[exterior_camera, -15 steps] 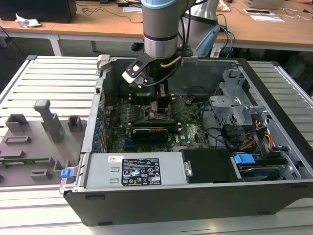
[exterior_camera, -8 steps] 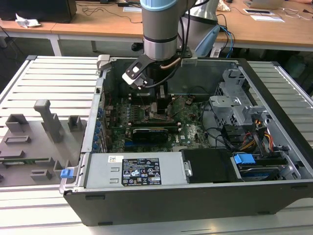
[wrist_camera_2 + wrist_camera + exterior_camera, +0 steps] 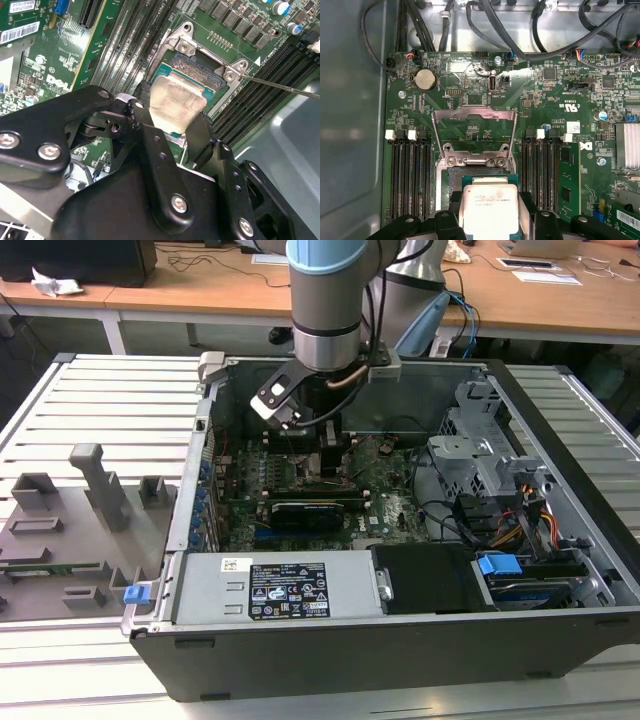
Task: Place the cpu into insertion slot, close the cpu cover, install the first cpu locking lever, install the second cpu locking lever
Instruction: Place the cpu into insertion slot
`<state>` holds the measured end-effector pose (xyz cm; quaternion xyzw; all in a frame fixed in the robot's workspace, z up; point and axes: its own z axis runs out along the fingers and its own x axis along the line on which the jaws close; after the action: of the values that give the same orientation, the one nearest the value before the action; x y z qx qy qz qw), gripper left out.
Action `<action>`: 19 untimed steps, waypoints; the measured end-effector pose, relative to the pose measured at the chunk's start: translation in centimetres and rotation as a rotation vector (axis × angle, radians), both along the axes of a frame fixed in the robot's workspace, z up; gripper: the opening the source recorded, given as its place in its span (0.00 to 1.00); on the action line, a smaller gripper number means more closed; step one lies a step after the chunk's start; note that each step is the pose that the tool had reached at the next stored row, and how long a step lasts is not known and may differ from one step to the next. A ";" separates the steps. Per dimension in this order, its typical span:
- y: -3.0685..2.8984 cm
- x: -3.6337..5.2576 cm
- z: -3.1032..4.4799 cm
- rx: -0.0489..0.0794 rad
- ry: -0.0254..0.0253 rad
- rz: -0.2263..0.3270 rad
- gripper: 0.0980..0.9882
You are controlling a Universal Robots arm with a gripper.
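Observation:
The cpu [image 3: 490, 207], a small square chip with a silvery top, sits between the black fingers [image 3: 526, 205] of my gripper [image 3: 490, 220], which is shut on it. It hangs right over the insertion slot [image 3: 470, 176], whose dark centre shows just beyond the chip. In the second wrist view the cpu [image 3: 175, 102] covers part of the insertion slot [image 3: 200, 75]. The cpu cover [image 3: 474, 116] stands swung open, tilted up from the green board beyond the socket. A thin wire lever [image 3: 280, 86] sticks out beside the socket. In the exterior view my gripper [image 3: 330, 455] is low inside the open computer case.
Long black memory slots [image 3: 410, 175] flank the socket on both sides. A long black card [image 3: 310, 508] lies across the board. The case [image 3: 400, 640] holds a power supply, a drive cage [image 3: 480, 455] and cables. A grey fixture tray [image 3: 70, 530] sits at the exterior view's left.

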<state>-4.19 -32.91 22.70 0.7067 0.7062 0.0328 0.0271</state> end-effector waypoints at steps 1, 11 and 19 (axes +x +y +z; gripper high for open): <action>0.03 0.00 -0.05 0.000 -0.0001 0.000 0.48; 0.25 0.00 -0.31 0.000 -0.0001 0.000 0.48; 0.39 0.00 -0.51 0.000 0.0000 0.000 0.48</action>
<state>-4.18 -32.52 22.19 0.7067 0.7062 0.0328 0.0271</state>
